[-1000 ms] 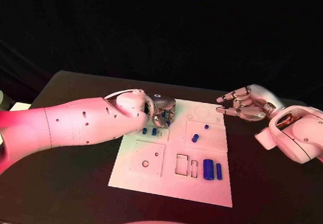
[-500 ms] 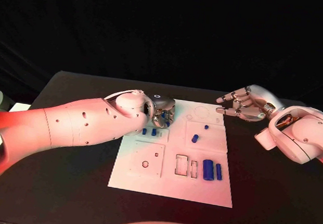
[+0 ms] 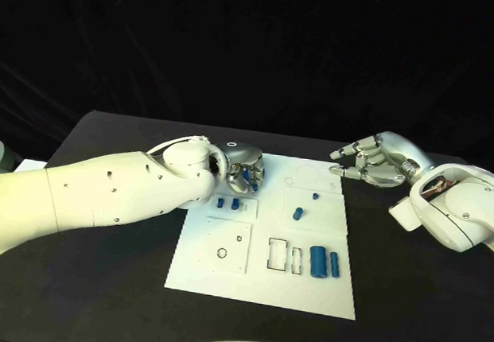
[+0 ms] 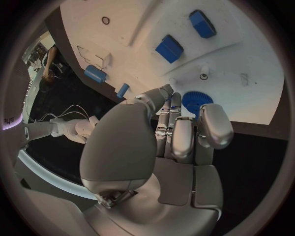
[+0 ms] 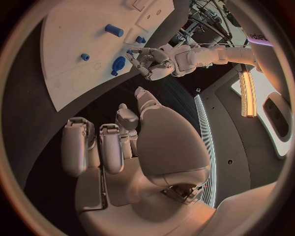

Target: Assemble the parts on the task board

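The white task board [image 3: 264, 284] lies in the middle of the black table. My left hand [image 3: 242, 171] hangs over its far left corner with the fingers curled around a small blue piece beside a blue gear [image 4: 196, 102], which sits against the board [image 4: 246, 54]. From the right wrist view the gear [image 5: 118, 65] lies by the left hand [image 5: 150, 61]. My right hand [image 3: 375, 161] hovers just past the board's far right corner, fingers loosely bent and apart, holding nothing. Two small blue blocks [image 3: 228, 204], a blue peg [image 3: 315, 195] and a short cylinder [image 3: 298, 212] sit mid-board.
Near the board's front right lie a thick blue cylinder [image 3: 318, 260] and a slim one [image 3: 334, 262], beside rectangular recesses [image 3: 277, 253]. A small ring [image 3: 222, 254] marks the front left panel. Bare black table [image 3: 100, 287] surrounds the board.
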You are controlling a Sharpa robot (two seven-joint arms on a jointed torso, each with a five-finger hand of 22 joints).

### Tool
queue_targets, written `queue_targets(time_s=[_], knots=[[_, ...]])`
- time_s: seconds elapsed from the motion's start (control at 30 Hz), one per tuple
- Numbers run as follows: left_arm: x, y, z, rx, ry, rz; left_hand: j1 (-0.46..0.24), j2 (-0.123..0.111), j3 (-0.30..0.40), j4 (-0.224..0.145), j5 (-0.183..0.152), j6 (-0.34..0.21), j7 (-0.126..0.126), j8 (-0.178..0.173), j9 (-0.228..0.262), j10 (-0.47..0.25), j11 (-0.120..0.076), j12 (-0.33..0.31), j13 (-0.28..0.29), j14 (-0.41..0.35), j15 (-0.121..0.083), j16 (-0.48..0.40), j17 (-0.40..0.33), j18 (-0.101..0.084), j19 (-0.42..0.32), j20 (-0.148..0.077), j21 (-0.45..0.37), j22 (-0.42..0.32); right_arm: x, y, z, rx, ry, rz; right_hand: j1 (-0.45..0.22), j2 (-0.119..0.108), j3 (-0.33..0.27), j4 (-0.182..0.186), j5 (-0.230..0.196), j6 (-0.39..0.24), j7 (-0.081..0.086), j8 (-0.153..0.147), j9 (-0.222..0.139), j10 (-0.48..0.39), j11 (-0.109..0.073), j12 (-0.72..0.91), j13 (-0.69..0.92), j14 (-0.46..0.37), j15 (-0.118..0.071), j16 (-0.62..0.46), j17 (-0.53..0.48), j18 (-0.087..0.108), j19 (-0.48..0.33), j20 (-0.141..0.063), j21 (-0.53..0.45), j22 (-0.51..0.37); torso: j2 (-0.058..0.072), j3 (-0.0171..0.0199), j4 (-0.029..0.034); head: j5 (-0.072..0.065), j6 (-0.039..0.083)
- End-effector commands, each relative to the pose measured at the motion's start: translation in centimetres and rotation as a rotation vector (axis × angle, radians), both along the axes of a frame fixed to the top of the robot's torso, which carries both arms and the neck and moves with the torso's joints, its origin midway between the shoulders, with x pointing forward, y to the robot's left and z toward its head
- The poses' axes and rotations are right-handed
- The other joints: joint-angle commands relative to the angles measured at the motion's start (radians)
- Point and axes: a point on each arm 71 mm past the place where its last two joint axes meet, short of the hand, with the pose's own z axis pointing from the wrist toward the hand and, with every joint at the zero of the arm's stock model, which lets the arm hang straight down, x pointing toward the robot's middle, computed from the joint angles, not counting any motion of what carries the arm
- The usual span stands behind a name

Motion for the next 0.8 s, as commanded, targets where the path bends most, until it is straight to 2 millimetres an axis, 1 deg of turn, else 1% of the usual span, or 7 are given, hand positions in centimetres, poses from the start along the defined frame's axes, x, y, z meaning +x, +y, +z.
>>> queue_targets(time_s=[0.03,0.17,0.37,0.4,0.53,0.7,0.8], knots=[[-0.2,0.6,0.6,-0.072,0.020,0.024,-0.011,0.000,0.000,-0.001,-0.003,0.008,0.001,-0.001,0.000,0.006,0.002,-0.005,-0.003,0.026,-0.006,0.007,-0.002,-0.018,0.020,-0.005,-0.002,0.000,0.0,0.1,-0.1,-0.008,0.001,0.015,0.003,0.006,-0.005,-0.003,0.005,0.008,-0.001,0.001,0.000,0.001,0.001,-0.003,0.001,0.078,-0.006,-0.004,0.132,0.006,0.001,-0.009,-0.003,0.000,-0.001,-0.0008,0.0022,0.001,0.002],[-0.2,2.0,0.9,-0.081,0.021,0.053,-0.014,-0.001,0.000,-0.002,-0.003,0.008,0.001,-0.001,0.000,0.006,0.002,-0.006,-0.003,0.026,-0.006,0.007,-0.002,-0.018,0.020,-0.005,-0.001,0.001,0.0,0.0,-0.1,-0.009,0.001,0.013,0.003,0.006,-0.005,-0.003,0.005,0.008,-0.001,0.001,0.000,0.001,0.001,-0.003,0.001,0.078,-0.006,-0.004,0.132,0.006,0.001,-0.009,-0.003,0.000,0.000,-0.0005,0.0012,0.002,0.004],[-0.2,3.7,0.9,-0.063,0.036,0.088,-0.018,-0.003,-0.002,-0.002,-0.003,0.009,0.000,-0.003,-0.001,0.006,0.002,-0.008,-0.003,0.026,-0.006,0.008,-0.003,-0.019,0.021,-0.005,0.002,0.004,0.0,-0.1,-0.1,-0.010,0.002,0.010,0.003,0.006,-0.005,-0.003,0.005,0.008,-0.001,0.001,0.000,0.001,0.001,-0.003,0.001,0.078,-0.006,-0.004,0.132,0.006,0.001,-0.009,-0.003,0.000,0.001,-0.0016,0.0005,0.002,0.005],[-0.2,4.0,0.9,-0.060,0.038,0.092,-0.019,-0.003,-0.002,-0.002,-0.003,0.009,0.000,-0.003,-0.001,0.006,0.002,-0.008,-0.003,0.026,-0.006,0.008,-0.003,-0.019,0.021,-0.005,0.002,0.004,0.0,-0.1,-0.1,-0.010,0.002,0.010,0.003,0.006,-0.005,-0.003,0.005,0.008,-0.001,0.001,0.000,0.001,0.001,-0.003,0.001,0.078,-0.006,-0.004,0.132,0.006,0.001,-0.009,-0.003,0.000,0.001,-0.0010,0.0004,0.003,0.004],[-0.1,4.5,0.8,-0.049,0.048,0.103,-0.020,-0.003,-0.002,-0.003,-0.003,0.009,0.000,-0.003,-0.001,0.006,0.002,-0.008,-0.003,0.026,-0.006,0.008,-0.004,-0.019,0.021,-0.005,0.001,0.003,0.0,-0.1,-0.1,-0.010,0.002,0.009,0.003,0.006,-0.005,-0.003,0.005,0.008,-0.001,0.001,0.000,0.001,0.001,-0.003,0.001,0.078,-0.006,-0.004,0.132,0.006,0.001,-0.009,-0.003,0.000,0.001,-0.0005,0.0014,0.003,0.004],[-0.2,4.8,0.7,-0.040,0.058,0.106,-0.023,-0.004,-0.003,-0.003,-0.003,0.010,0.000,-0.004,-0.002,0.007,0.002,-0.009,-0.003,0.026,-0.006,0.008,-0.004,-0.019,0.021,-0.005,0.003,0.005,0.0,-0.1,-0.1,-0.010,0.002,0.009,0.003,0.006,-0.005,-0.003,0.005,0.008,-0.001,0.001,0.000,0.001,0.001,-0.003,0.001,0.078,-0.006,-0.004,0.132,0.006,0.001,-0.009,-0.003,0.000,0.001,-0.0003,-0.0009,0.007,0.003],[-0.2,4.8,0.7,-0.036,0.062,0.104,-0.025,-0.004,-0.004,-0.003,-0.003,0.010,-0.001,-0.004,-0.002,0.007,0.002,-0.009,-0.003,0.025,-0.006,0.009,-0.004,-0.019,0.020,-0.005,0.002,0.004,0.0,-0.1,-0.1,-0.010,0.001,0.010,0.003,0.006,-0.005,-0.003,0.005,0.008,-0.001,0.001,0.000,0.001,0.001,-0.003,0.001,0.078,-0.006,-0.004,0.132,0.006,0.001,-0.009,-0.003,0.000,0.001,0.0008,-0.0019,0.009,0.002]])
